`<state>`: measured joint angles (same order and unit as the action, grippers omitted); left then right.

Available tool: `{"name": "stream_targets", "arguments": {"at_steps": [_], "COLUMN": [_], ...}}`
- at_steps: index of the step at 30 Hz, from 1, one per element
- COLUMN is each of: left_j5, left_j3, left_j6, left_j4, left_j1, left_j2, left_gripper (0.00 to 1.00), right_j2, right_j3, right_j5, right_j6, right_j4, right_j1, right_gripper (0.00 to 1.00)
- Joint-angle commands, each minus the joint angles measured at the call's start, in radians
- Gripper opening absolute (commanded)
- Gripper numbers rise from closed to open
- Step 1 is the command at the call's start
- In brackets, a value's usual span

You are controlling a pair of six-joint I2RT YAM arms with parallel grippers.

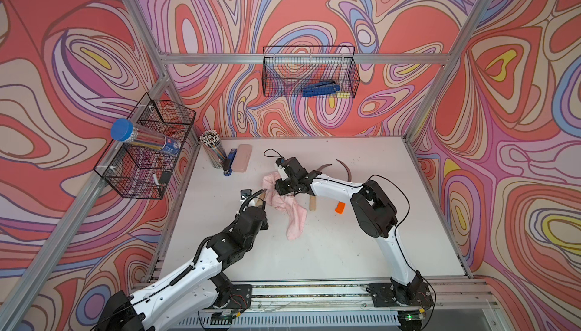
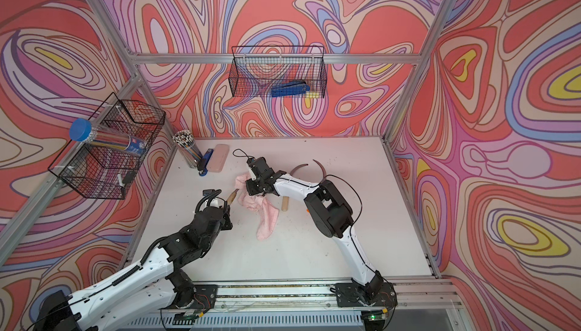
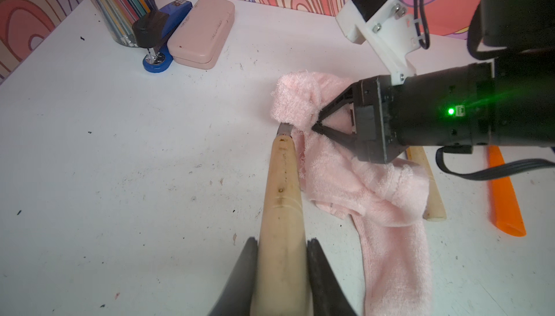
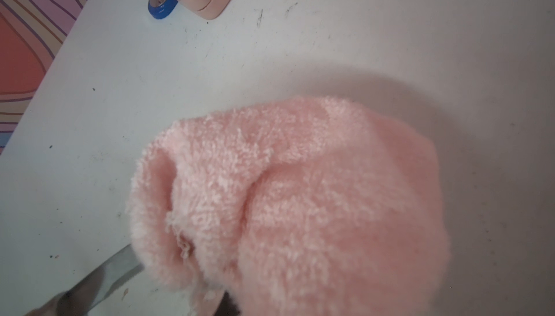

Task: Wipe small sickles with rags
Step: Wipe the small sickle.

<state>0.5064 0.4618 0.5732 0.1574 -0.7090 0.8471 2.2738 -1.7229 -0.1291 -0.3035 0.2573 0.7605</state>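
At mid-table, left gripper [image 3: 282, 244] clamps a sickle handle [image 3: 282, 185]; right gripper [image 3: 314, 127] pinches the rag [image 3: 369, 188]

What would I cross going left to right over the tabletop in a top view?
Pencil cup → blue stapler → pink case → gripped wooden handle → pink rag → loose wooden handle → orange handle.

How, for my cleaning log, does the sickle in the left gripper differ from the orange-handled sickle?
Pale wood on the held sickle, bright orange on the orange-handled sickle. The left gripper clamps the held sickle; the orange-handled sickle lies free. The held sickle's blade runs under the rag pinched by the right gripper; the orange-handled sickle's handle lies clear of it.
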Motion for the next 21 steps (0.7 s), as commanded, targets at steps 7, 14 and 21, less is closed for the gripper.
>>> {"name": "stream_targets", "arguments": {"at_steps": [7,14,21], "left_j5": [0.056,0.051,0.048], "left_j3": [0.0,-0.005,-0.005], "left_j6": [0.012,0.013,0.014], "left_j4": [-0.013,-0.019,-0.014], "left_j1": [-0.003,-0.003,-0.003], "left_j2": [0.048,0.051,0.037], "left_gripper": [0.0,0.0,0.0], "right_j2": [-0.163,-0.27,-0.085], "right_j3": [0.114,0.223,0.026], "right_j5": [-0.13,-0.238,-0.13], "right_j6": [0.047,0.021,0.025], "right_j4": [-0.137,-0.229,-0.064], "right_j1": [0.105,0.107,0.085], "right_gripper": [0.0,0.0,0.0]}}
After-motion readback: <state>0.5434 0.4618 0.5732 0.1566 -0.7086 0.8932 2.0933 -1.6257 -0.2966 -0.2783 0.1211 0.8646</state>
